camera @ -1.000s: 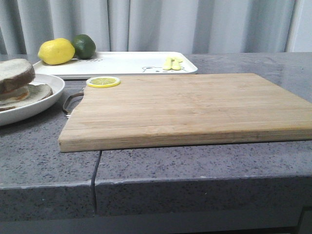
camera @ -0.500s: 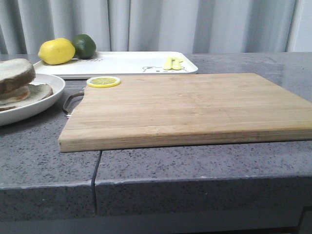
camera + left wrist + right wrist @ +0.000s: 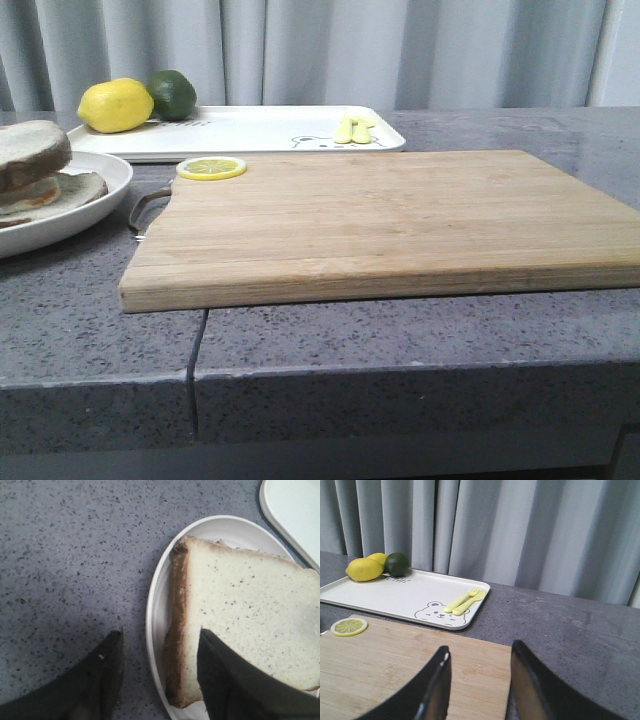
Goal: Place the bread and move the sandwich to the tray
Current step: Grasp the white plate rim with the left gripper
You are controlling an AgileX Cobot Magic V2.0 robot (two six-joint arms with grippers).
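Note:
The sandwich [image 3: 45, 185] lies on a round white plate [image 3: 95, 200] at the counter's left edge. Its top layer is the thick pale bread [image 3: 30, 150], lying over a flatter slice. From above, the bread [image 3: 245, 615] covers most of the plate [image 3: 156, 605]. My left gripper [image 3: 160, 631] hangs open over the plate's rim, with one finger above the bare counter and the other above the bread's crust side. It holds nothing. The white tray [image 3: 260, 130] with a bear drawing lies behind, at the back. My right gripper [image 3: 480, 646] is open and empty above a corner of the cutting board [image 3: 380, 665].
A wooden cutting board [image 3: 380, 215] fills the middle of the counter, with a lemon slice [image 3: 211, 168] on its far left corner. On the tray sit a lemon [image 3: 115, 105], a lime [image 3: 173, 93] and a yellow fork and spoon [image 3: 355, 130]. Grey curtains hang behind.

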